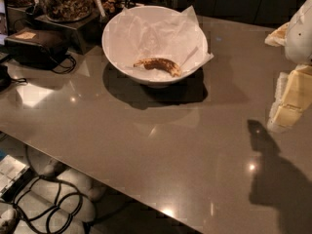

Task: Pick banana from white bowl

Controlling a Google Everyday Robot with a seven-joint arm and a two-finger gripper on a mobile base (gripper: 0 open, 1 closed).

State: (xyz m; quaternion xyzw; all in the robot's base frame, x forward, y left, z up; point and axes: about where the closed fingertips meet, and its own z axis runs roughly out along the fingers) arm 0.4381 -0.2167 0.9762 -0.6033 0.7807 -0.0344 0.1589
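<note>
A small brown-black banana [159,65] with yellow patches lies inside the large white bowl [117,43], on its crumpled white paper lining. The bowl stands at the back middle of the glossy grey-brown counter [146,150]. My gripper [288,101] shows at the right edge of the camera view as white and cream parts, raised above the counter. It is well to the right of the bowl and a little nearer than it, apart from bowl and banana. Its shadow falls on the counter below it.
A glass jar of nuts [63,0] stands on a dark stand at the back left. A black box [36,45] with a cable lies left of the bowl. The counter's front edge runs diagonally at lower left, with cables [48,206] on the floor below.
</note>
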